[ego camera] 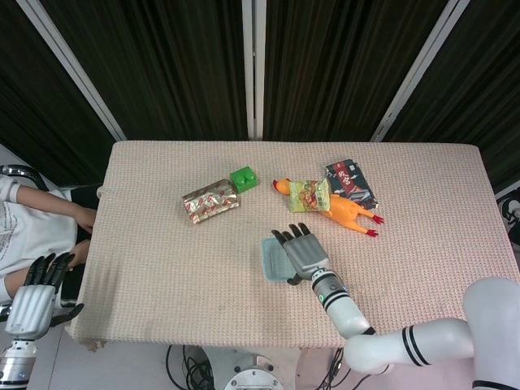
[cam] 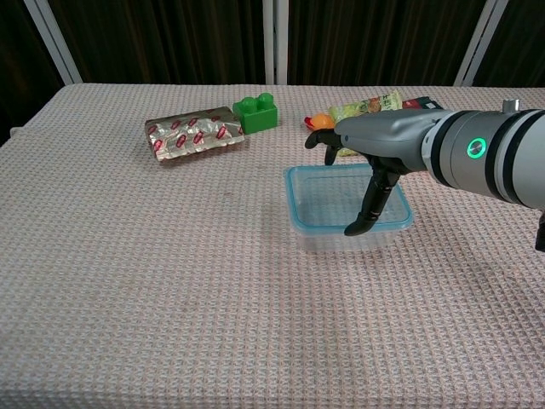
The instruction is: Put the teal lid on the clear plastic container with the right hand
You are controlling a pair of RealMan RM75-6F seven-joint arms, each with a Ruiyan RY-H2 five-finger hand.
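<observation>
Teal lid [cam: 317,201], right robot hand [cam: 368,162] flat above

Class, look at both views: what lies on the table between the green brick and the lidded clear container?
Nothing: between the green brick and clear container, both views show bare cloth.

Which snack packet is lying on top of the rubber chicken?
The yellow-green snack packet lies on the rubber chicken. The dark packet sits beside it, and the silver-red one is over by the green block.

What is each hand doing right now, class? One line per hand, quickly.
Left hand: open, fingers apart, holding nothing, off the table's left edge.
Right hand: flat over the teal lid on the clear container, gripping nothing; thumb points down at it.
</observation>
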